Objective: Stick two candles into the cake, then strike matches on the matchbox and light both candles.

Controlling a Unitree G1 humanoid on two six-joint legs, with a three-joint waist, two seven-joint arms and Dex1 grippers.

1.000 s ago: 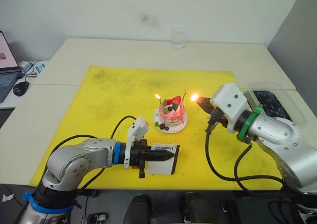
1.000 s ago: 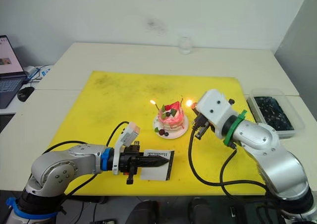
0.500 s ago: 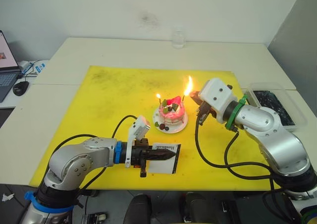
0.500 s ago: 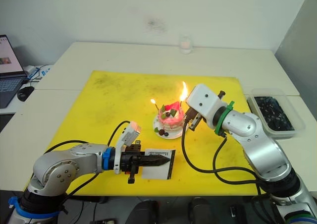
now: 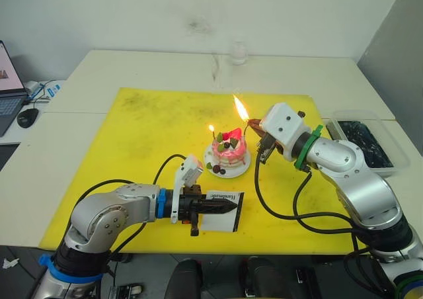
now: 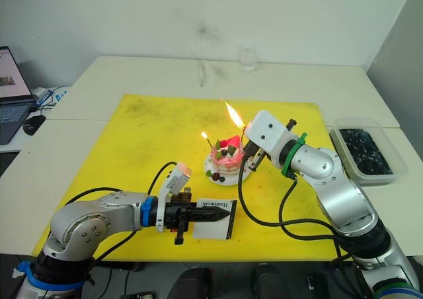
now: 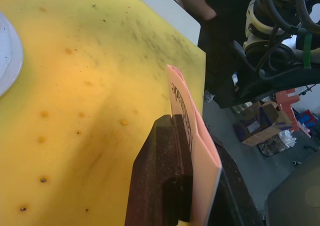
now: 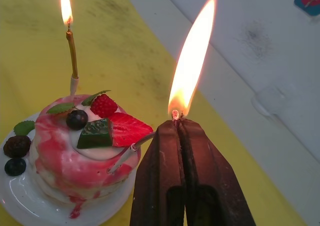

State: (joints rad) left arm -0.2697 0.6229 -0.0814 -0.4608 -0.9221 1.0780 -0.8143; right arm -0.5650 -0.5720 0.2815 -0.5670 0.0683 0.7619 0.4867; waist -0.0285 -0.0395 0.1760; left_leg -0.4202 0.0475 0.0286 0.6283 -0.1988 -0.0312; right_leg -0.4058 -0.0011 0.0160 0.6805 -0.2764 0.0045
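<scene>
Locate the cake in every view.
Left eye view: cake at the yellow mat centre, left of the right claw.
Right eye view: same spot.
Left wrist view: its plate rim, across the mat from the matchbox.
Right wrist view: cake close beside the claw tips.
Shared landmark: yellow mat.

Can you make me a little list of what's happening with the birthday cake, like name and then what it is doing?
cake: on a white plate on the yellow mat
first candle: upright in the cake, burning
second candle: stuck in the cake's near side, leaning; lit or not, cannot tell
match: hidden between the fingers, tall flame above their tips
right gripper: shut on the burning match beside the cake
left gripper: shut on the matchbox, on the mat
</scene>
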